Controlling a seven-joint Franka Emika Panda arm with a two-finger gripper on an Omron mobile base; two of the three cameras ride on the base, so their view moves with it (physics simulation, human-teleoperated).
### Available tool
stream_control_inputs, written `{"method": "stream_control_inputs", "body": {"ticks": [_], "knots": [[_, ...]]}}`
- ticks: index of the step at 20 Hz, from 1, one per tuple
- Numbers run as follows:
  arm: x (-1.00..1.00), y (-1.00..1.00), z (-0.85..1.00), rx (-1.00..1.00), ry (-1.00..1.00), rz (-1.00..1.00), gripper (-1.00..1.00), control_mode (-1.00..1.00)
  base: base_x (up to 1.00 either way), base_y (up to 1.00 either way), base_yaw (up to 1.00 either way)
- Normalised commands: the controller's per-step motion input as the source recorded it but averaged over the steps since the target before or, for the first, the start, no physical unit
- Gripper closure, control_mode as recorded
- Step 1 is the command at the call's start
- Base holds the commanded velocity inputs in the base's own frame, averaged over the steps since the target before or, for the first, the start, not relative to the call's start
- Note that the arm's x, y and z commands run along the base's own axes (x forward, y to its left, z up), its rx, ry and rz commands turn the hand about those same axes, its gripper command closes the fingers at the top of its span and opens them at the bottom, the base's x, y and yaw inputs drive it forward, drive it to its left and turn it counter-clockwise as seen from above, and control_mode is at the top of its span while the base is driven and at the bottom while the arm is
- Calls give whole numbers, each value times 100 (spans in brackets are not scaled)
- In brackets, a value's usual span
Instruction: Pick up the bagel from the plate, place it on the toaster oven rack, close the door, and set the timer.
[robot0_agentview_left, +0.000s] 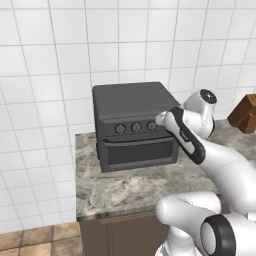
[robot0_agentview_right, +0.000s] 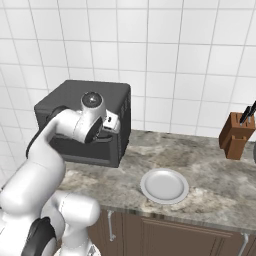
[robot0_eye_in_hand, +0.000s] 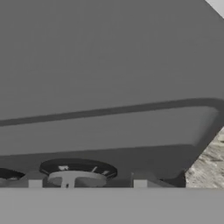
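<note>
Only sideways, plate beside closed door.

The glossy white robot arm is built from thick rounded tube segments, smooth as moulded plastic. Black bands ring its joints, one wide black collar low on the base. A round grey cap with a dark rim tops one joint. A black curved strip runs along the forearm link.

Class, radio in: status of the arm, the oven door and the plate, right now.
Gripper at the rightmost knob, jaws state unclear. Door shut. Plate bare, no bagel on it. Nothing but the gripper blocking the knobs.
</note>
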Motion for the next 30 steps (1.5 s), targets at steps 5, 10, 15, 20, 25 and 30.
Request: {"method": "stream_control_inputs", "body": {"ticks": [5,10,15,20,25,30], "knots": [[10,-100,16,14,-9,0,100,-100,0,0,0],[14,-100,20,23,0,0,100,-100,0,0,0],[4,-100,15,41,2,5,100,-100,0,0,0],[0,-100,7,44,3,8,100,-100,0,0,0],[0,-100,0,33,2,5,100,-100,0,0,0],[-2,-57,24,16,1,0,100,-100,0,0,0]]}}
